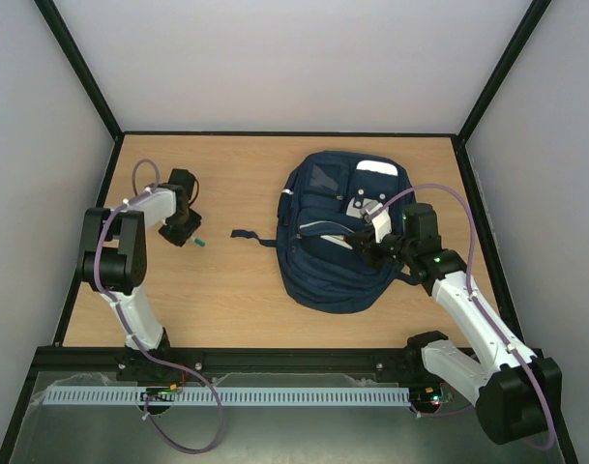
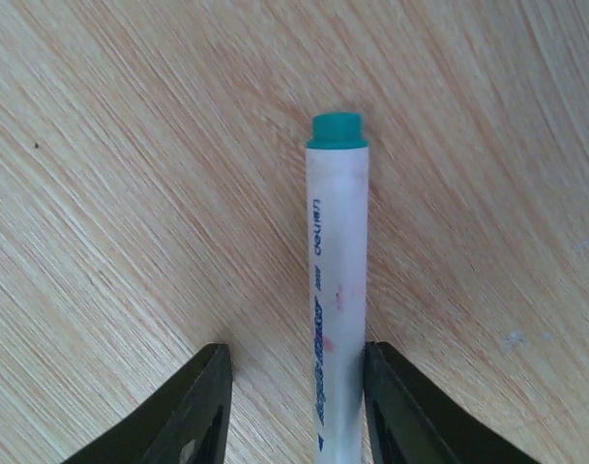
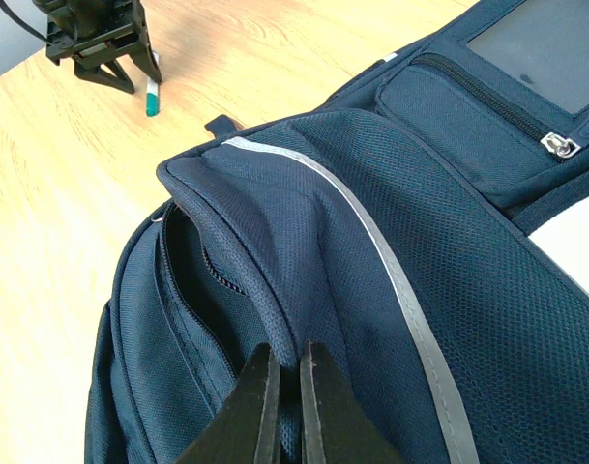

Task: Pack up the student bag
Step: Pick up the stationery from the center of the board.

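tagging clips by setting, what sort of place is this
Probably a robot lab test cell: a wooden table boxed in by plain pale walls, a left arm and right arm bolted at its near edge, a student bag lying on it.

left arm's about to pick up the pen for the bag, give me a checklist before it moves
1. Marker lies between the left gripper's fingers: ok.
2. Both fingers touch the marker: not ok, one side shows a gap.
3. Cap on the marker: ok.
4. Right gripper shut on the student bag's fabric: ok.
5. Pocket mouth open under the lifted fabric: ok, though how wide, cannot tell.
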